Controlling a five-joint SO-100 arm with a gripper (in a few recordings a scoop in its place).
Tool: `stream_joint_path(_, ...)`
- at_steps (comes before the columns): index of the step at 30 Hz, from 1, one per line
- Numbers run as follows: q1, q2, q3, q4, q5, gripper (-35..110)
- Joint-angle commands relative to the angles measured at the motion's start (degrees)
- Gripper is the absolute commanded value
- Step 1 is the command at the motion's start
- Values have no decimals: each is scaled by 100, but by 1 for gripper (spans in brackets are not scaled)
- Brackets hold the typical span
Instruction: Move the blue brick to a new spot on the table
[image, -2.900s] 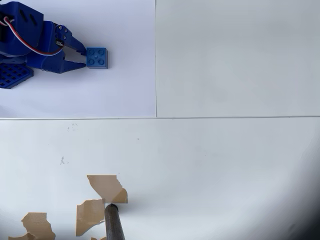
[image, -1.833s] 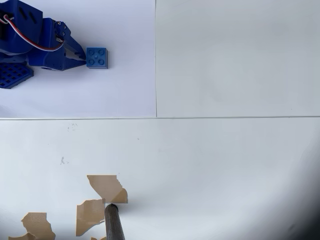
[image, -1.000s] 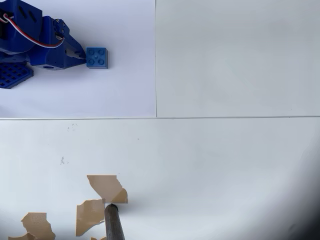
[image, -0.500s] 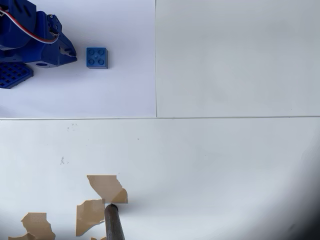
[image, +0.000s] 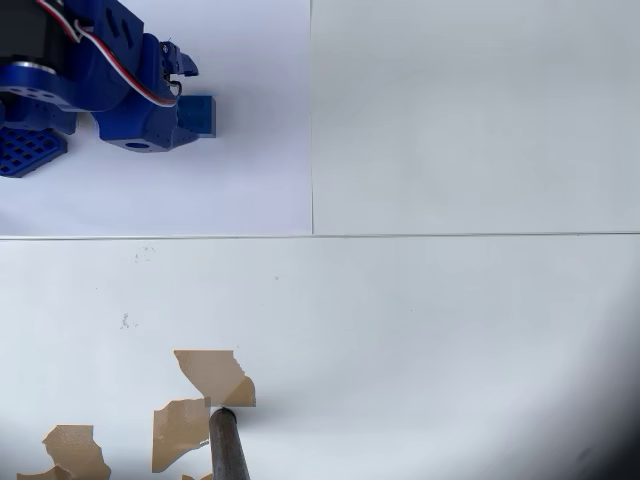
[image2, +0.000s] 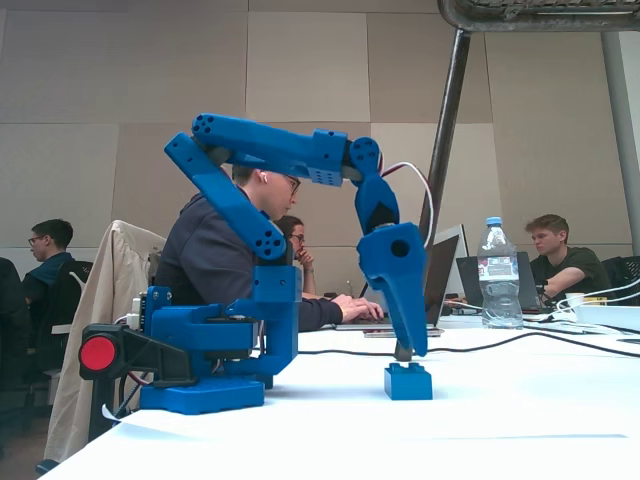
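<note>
we are seeing the gripper (image2: 412, 350) now hanging over the blue brick (image2: 408, 381), having swung back toward three o'clock; jaws' state unclear.

- The dark blue robot hand (image: 178, 105) has swung forward over the small square mid-blue plastic brick (image: 203, 114), covering its left part in the overhead view.

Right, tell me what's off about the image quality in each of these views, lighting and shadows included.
Overhead view: even, bright light on the white table, but the lower right corner darkens into a vignette, and the gripper hides the left part of the blue brick. Fixed view: low and level, the brick sharp with little shadow, the room behind dimmer.
</note>
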Motion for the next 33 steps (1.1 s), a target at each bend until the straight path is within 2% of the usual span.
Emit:
stream_joint_path(1,18,-316,-475,-246,-53,30)
stream_joint_path(18,-466,-703,721,-870,431,28)
stream_joint_path(23,-404,-729,932,-1063,404,6)
stream_joint_path(28,-387,-606,712,-677,466,2)
stream_joint_path(33,-439,-888,-387,18,598,2)
